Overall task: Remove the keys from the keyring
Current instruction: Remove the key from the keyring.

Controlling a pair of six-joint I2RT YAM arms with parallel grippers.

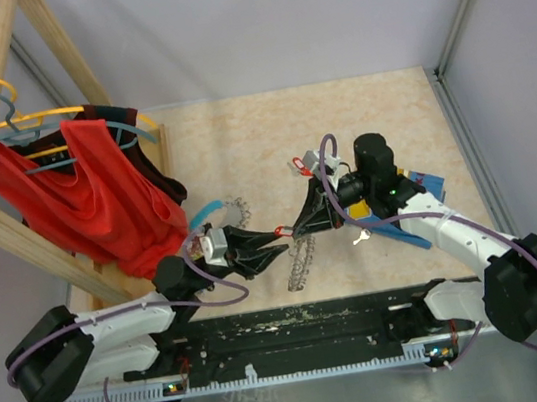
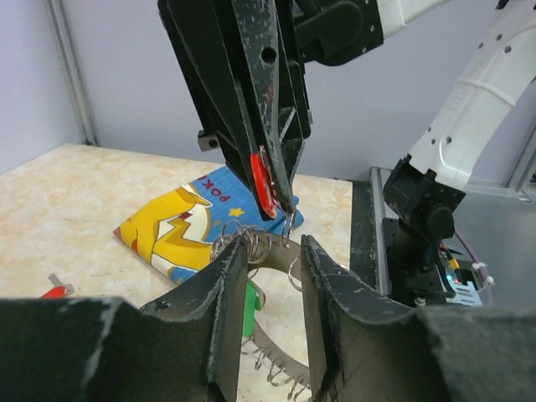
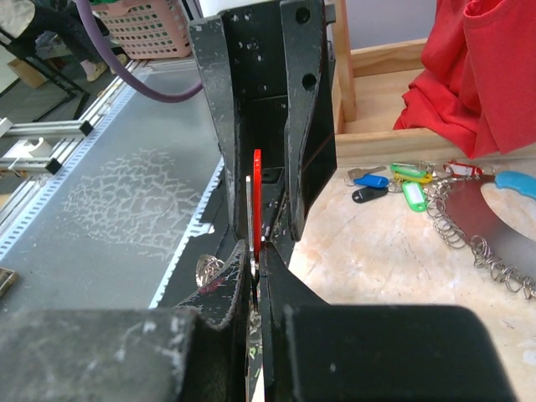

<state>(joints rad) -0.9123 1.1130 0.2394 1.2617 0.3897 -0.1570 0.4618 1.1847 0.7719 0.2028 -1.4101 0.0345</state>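
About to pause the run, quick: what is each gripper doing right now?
Left gripper: open, jaws either side of the keyring.
Right gripper: closed on a red key tag.

The only text that can be read is the capital letters "POK", set at a slant on the blue corner of the yellow-and-blue printed packet (image 2: 180,230) lying just behind the keyring (image 2: 272,358); no other writing is legible.
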